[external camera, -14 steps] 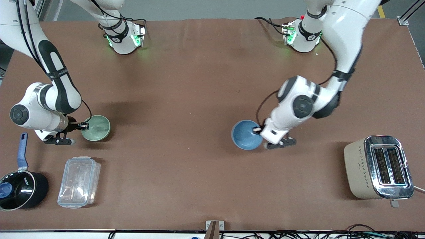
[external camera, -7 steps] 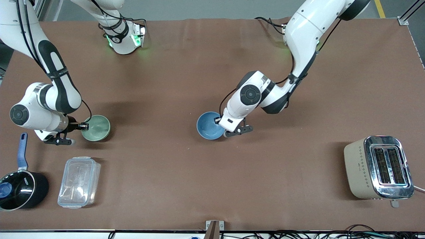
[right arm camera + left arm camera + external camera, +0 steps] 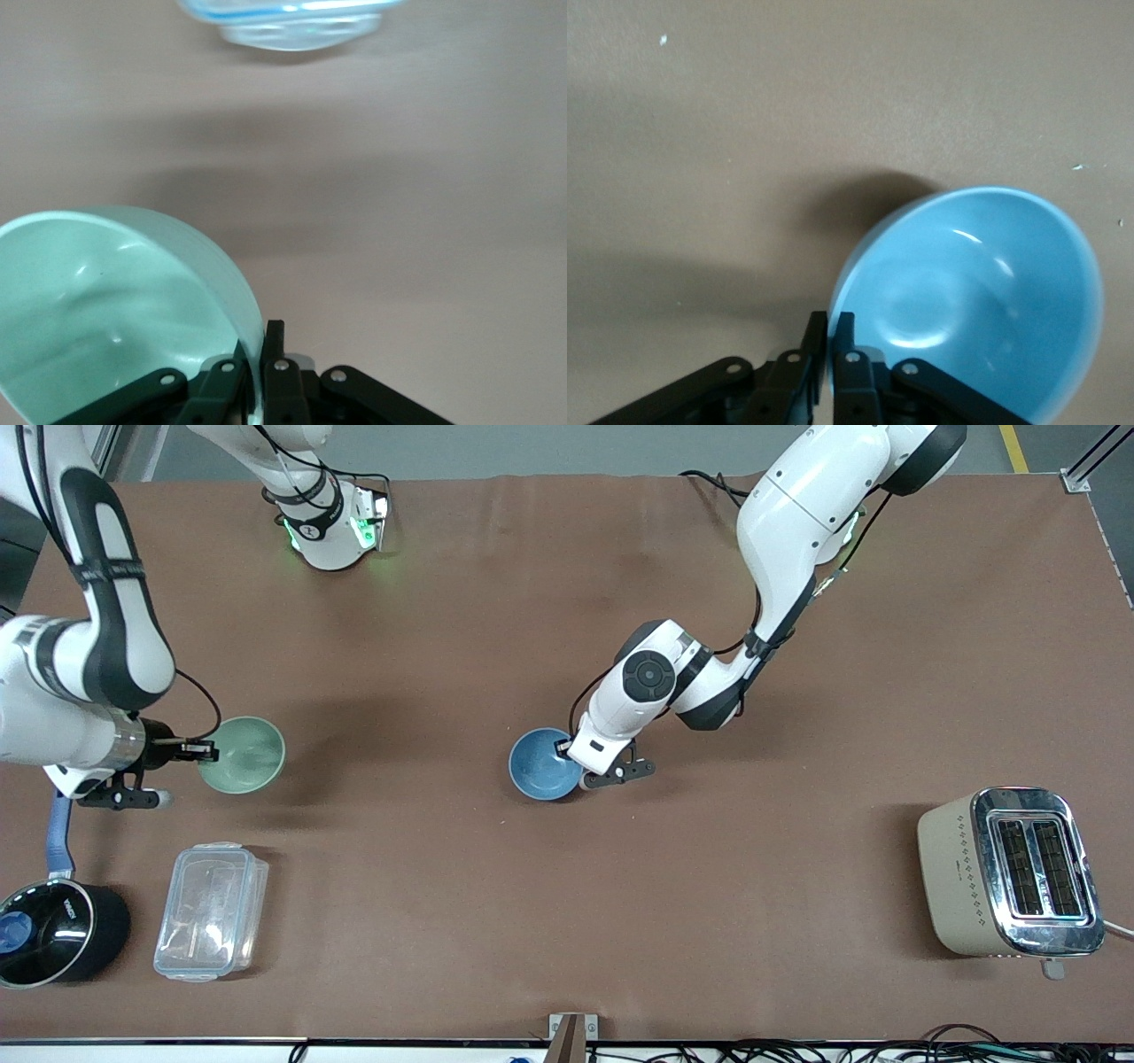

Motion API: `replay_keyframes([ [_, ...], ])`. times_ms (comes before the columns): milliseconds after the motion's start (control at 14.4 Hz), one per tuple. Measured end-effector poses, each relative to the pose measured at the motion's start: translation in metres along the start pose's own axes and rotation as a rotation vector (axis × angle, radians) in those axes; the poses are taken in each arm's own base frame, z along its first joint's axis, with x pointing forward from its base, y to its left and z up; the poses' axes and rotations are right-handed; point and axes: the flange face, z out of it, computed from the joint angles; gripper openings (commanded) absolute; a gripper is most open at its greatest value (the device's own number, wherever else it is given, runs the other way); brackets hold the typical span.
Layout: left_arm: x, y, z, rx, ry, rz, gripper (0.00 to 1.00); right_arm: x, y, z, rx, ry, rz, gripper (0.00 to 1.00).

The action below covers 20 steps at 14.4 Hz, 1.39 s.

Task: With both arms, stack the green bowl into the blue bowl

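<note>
The pale green bowl (image 3: 243,755) hangs tilted above the table at the right arm's end, held by its rim. My right gripper (image 3: 205,753) is shut on that rim; in the right wrist view the rim (image 3: 252,332) sits between the closed fingers (image 3: 263,372). The sky-blue bowl (image 3: 542,763) is near the middle of the table, tilted, held by its rim. My left gripper (image 3: 567,749) is shut on it; in the left wrist view the bowl (image 3: 983,297) fills one side and its rim passes between the closed fingers (image 3: 831,350).
A clear plastic lidded box (image 3: 211,911) and a black saucepan with a blue handle (image 3: 53,921) stand nearer the front camera than the green bowl. The box also shows in the right wrist view (image 3: 288,19). A beige toaster (image 3: 1010,872) stands on the left arm's side of the table.
My left arm has carried the blue bowl from the left arm's side toward the table's middle. My right gripper has lifted the green bowl off the table in the last half second.
</note>
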Motion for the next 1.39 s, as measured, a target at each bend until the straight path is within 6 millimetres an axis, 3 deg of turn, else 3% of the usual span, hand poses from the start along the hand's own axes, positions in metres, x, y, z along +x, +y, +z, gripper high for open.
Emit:
replay_keyframes([
  [139,0.004,0.002,-0.005,-0.002,0.017,0.011,1.0,-0.005,-0.033,-0.021,0.049,-0.001,-0.022,0.0],
  [348,0.028,0.004,-0.035,0.026,0.07,0.031,1.0,-0.007,-0.084,-0.021,0.089,-0.004,-0.025,0.0],
  [418,0.043,0.0,-0.061,0.064,0.097,0.033,1.0,-0.007,-0.104,-0.018,0.11,-0.009,-0.028,0.0],
  [557,0.079,-0.018,-0.135,0.146,0.151,0.011,1.0,-0.009,-0.147,-0.013,0.149,-0.009,-0.034,0.0],
  [766,0.121,-0.069,-0.255,0.201,0.214,-0.029,1.0,-0.013,-0.213,-0.004,0.153,0.03,0.0,0.0],
  [905,0.14,-0.113,-0.322,0.238,0.233,0.015,1.0,-0.017,-0.263,0.014,0.145,0.054,0.039,0.0],
  [1044,0.153,-0.156,-0.369,0.283,0.223,0.095,1.0,-0.022,-0.307,0.037,0.14,0.069,0.079,0.0],
  [1184,0.158,-0.19,-0.404,0.319,0.203,0.157,1.0,-0.027,-0.342,0.058,0.133,0.064,0.115,0.0],
  [1392,0.155,-0.226,-0.451,0.321,0.171,0.217,1.0,-0.032,-0.377,0.068,0.129,0.056,0.144,0.0],
])
